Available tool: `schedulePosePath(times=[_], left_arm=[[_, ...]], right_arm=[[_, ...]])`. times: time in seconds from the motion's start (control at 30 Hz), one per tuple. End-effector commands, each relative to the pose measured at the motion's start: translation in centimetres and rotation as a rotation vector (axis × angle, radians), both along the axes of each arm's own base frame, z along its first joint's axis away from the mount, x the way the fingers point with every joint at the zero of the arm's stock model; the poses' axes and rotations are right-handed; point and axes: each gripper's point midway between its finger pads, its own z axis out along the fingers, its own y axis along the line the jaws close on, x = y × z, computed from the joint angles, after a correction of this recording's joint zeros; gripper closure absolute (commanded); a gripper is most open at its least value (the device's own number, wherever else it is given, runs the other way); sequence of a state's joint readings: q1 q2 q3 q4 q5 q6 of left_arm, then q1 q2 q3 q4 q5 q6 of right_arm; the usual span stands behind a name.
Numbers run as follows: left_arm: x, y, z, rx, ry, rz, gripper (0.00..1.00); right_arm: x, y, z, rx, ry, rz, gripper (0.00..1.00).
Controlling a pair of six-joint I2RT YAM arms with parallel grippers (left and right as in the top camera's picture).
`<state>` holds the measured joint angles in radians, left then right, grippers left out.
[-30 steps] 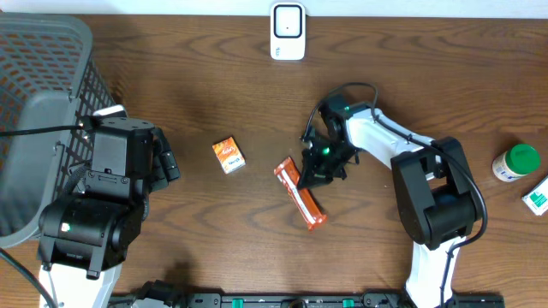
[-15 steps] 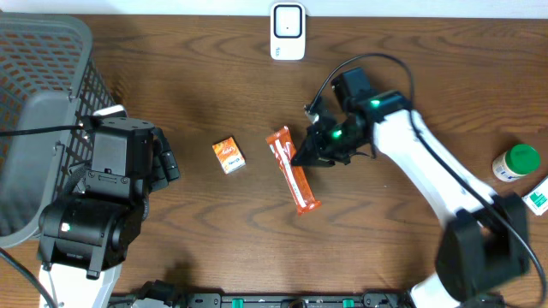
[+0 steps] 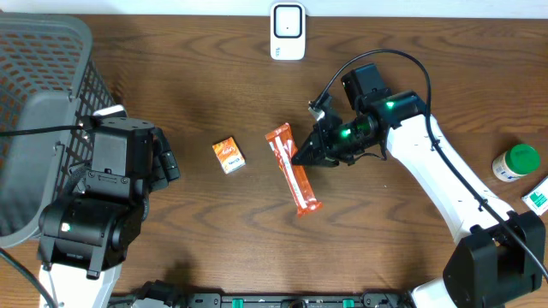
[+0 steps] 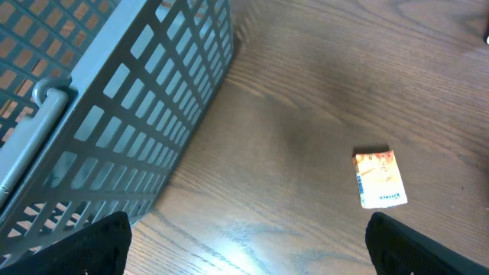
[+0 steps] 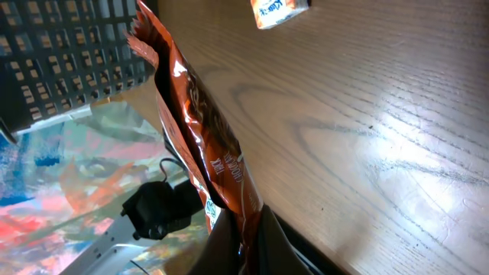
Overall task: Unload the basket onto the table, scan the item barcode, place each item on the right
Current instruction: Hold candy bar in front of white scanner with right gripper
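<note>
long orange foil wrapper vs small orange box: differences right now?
Shape: the long orange foil wrapper is a slim strip; the small orange box is short and squarish. State: the wrapper is pinched by the shut right gripper; the box lies free on the wooden table. Both are orange.

Orange wrapper [image 3: 299, 185], orange box [image 3: 228, 156], grey lattice basket [image 3: 51, 30], brown wood-grain table [image 3: 205, 77].

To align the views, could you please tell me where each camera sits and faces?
Overhead: above the brown wooden table, facing straight down; both arms show, right fingers shut on the long orange foil packet.
Left wrist: looks down at the grey mesh basket and small orange box; open left fingers at the bottom corners.
Right wrist: looks along the packet, fingers below.
All share the box.
</note>
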<state>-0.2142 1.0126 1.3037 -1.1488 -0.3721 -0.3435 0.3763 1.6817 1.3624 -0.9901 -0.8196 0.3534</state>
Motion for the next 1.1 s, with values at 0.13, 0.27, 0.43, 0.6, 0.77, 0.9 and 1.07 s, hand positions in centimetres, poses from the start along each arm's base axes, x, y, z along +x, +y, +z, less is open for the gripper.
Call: schedulePosePath(times=[0.13,0.27,0.43,0.6,0.77,0.9,1.07], left_arm=[[0.0,0.0,0.3,-0.005,-0.010,0.009,0.02],[0.0,0.0,0.3,-0.005,-0.010,0.009,0.02],[0.0,0.0,0.3,-0.005,-0.010,0.009,0.02],[0.0,0.0,0.3,-0.005,-0.009,0.009,0.02],[0.0,0.0,0.3,-0.005,-0.009,0.009,0.02],[0.0,0.0,0.3,-0.005,-0.010,0.009,0.02],[0.0,0.0,0.3,-0.005,-0.010,0.009,0.02]], right_arm=[[10.9,-6.5,-2.2,-0.493,-0.478,-0.288,0.99],[16.1,-6.5,1.2,-0.533,-0.767,-0.381,0.99],[21.4,-7.1,5.2,-0.673,-1.105,-0.493,0.99],[25.4,-5.7,5.2,-0.753,-1.336,-0.416,0.99],[29.6,-4.4,5.4,-0.799,-1.441,-0.440,0.99],[32.6,-1.6,6.3,-0.824,-1.535,-0.360,0.99],[36.4,1.2,5.5,-1.047,-1.662,-0.203,0.99]])
